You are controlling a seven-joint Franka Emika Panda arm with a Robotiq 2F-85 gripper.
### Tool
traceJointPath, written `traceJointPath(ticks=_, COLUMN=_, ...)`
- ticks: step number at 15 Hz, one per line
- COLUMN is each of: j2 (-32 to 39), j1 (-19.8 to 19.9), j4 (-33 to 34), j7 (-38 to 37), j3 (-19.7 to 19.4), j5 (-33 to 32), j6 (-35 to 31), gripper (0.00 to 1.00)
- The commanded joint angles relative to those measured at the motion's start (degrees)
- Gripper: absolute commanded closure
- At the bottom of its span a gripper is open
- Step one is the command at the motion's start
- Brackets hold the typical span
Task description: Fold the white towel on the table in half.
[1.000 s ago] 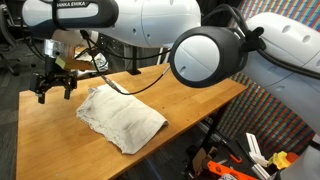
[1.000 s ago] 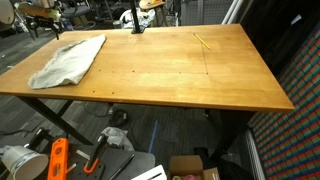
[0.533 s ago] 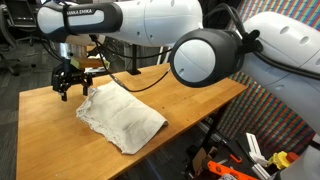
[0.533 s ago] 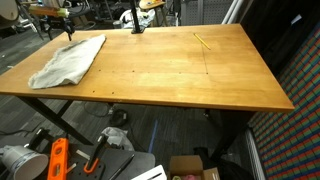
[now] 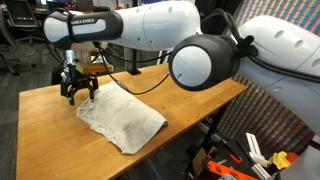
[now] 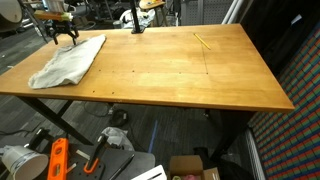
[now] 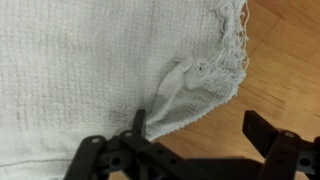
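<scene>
A white towel [image 5: 122, 117] lies crumpled on the wooden table [image 5: 190, 95]; in an exterior view it lies at the table's far left end [image 6: 66, 60]. My gripper [image 5: 77, 90] hangs just above the towel's far corner and is open; it also shows in an exterior view [image 6: 62, 36]. In the wrist view the towel [image 7: 90, 70] fills the upper left, with a frayed corner at the upper right. The gripper [image 7: 200, 125] is open over bare wood at the towel's edge. One finger [image 7: 139, 122] touches the hem and the other [image 7: 262, 128] is over bare wood.
A yellow pencil [image 6: 202, 41] lies on the table far from the towel. The arm's large white links [image 5: 205, 55] hang over the table. Tools lie on a dark grey stand in front of the table, with a box beside it. A black stand [image 6: 137, 22] stands at the back edge.
The gripper has moved from above the table beside the towel over to the towel's far corner and come lower. The towel has not moved.
</scene>
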State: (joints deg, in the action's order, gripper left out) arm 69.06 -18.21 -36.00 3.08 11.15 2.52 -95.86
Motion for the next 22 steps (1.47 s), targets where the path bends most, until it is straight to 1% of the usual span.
traceJointPath(ticks=1, j2=-0.17, j1=-0.17, j4=0.32, j7=-0.45, j3=-0.61, j5=-0.48, j6=1.82, gripper=0.0)
traceJointPath(ticks=5, j2=-0.59, j1=-0.03, j4=-0.7, j7=0.39, j3=0.78, j5=0.89, j6=5.05, gripper=0.0)
traceJointPath(ticks=9, j2=-0.85, j1=-0.29, j4=-0.22, j7=-0.28, j3=1.93, j5=1.34, j6=5.71, gripper=0.0)
traceJointPath(ticks=12, j2=-0.4, j1=0.47, j4=0.08, j7=-0.11, j3=3.4, j5=2.64, j6=7.39, gripper=0.0)
traceJointPath(ticks=13, j2=-0.03, j1=1.01, j4=0.14, j7=0.75, j3=4.59, j5=4.04, j6=7.15, gripper=0.0)
traceJointPath(ticks=16, j2=0.91, j1=2.0, j4=0.21, j7=2.94, j3=8.1, j5=8.69, j6=3.63, gripper=0.0)
traceJointPath(ticks=17, j2=0.95, j1=2.4, j4=-0.04, j7=3.97, j3=9.5, j5=10.35, j6=4.69, gripper=0.0)
traceJointPath(ticks=18, j2=1.18, j1=2.65, j4=-0.17, j7=4.47, j3=10.61, j5=11.91, j6=4.16, gripper=0.0)
traceJointPath(ticks=20, j2=1.51, j1=2.56, j4=-0.03, j7=4.68, j3=11.67, j5=13.52, j6=3.24, gripper=0.0)
traceJointPath(ticks=22, j2=1.35, j1=2.12, j4=0.23, j7=4.15, j3=11.38, j5=13.47, j6=1.49, gripper=0.0)
